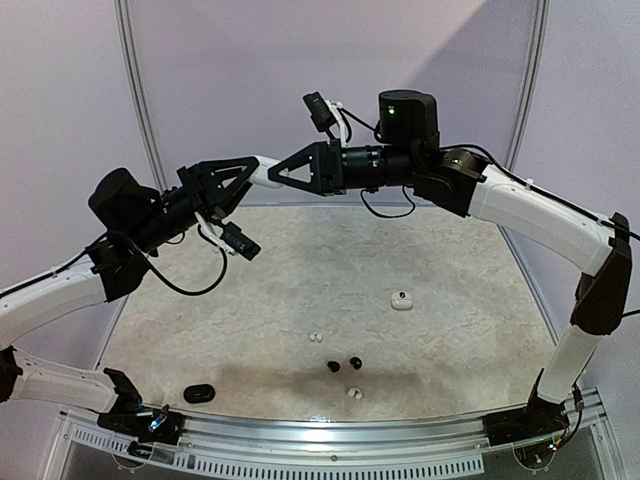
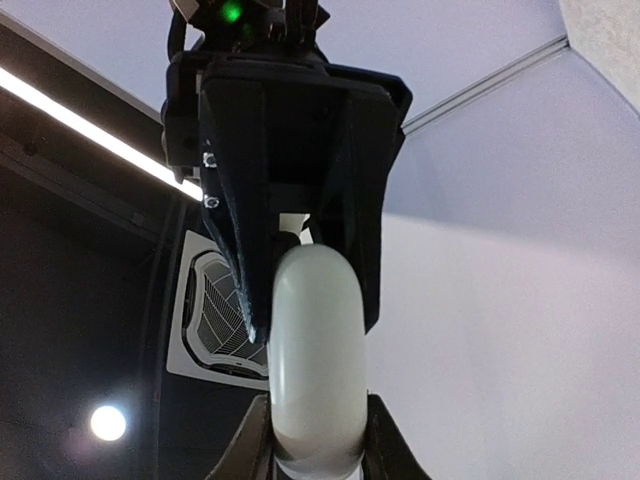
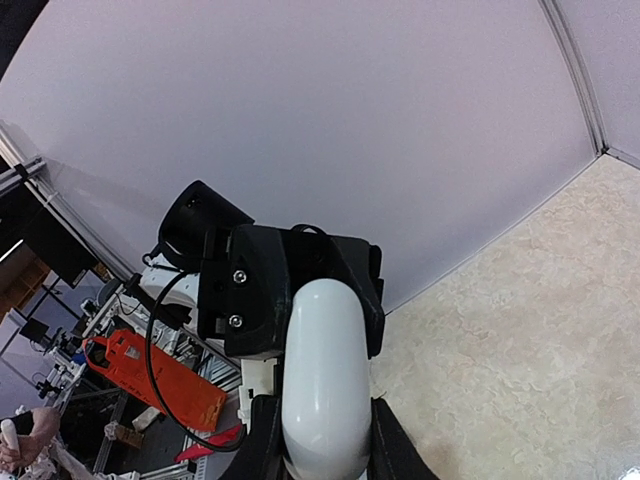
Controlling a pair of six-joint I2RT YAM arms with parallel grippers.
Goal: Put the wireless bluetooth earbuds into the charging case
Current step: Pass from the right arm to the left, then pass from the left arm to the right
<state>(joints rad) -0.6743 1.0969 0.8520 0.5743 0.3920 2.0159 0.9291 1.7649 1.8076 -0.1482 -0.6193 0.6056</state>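
Both arms are lifted high over the table [image 1: 200,310], and their grippers meet in midair on one white charging case [image 2: 318,350]. The left gripper [image 1: 245,172] has its jaws closed on one end of the case. The right gripper [image 1: 278,176] clamps the other end, with its jaws only narrowly apart. I cannot tell whether the lid is open or whether anything is inside.

The earbuds are all down on the tabletop, none of them in a container. A white pair [image 1: 316,337] lies mid-table, two black buds [image 1: 344,364] sit just in front of it, and another white bud [image 1: 353,393] is nearer the front edge. A small white case [image 1: 401,300] rests further back to the right, well apart from the buds. A black case [image 1: 200,392] sits near the front left. Both are too small to show their contents.

Only the overhead view shows the buds. The left wrist camera looks up past the case to a ceiling light [image 2: 108,422]. The right wrist camera catches the wall and an orange object [image 3: 150,385] beyond the rig.
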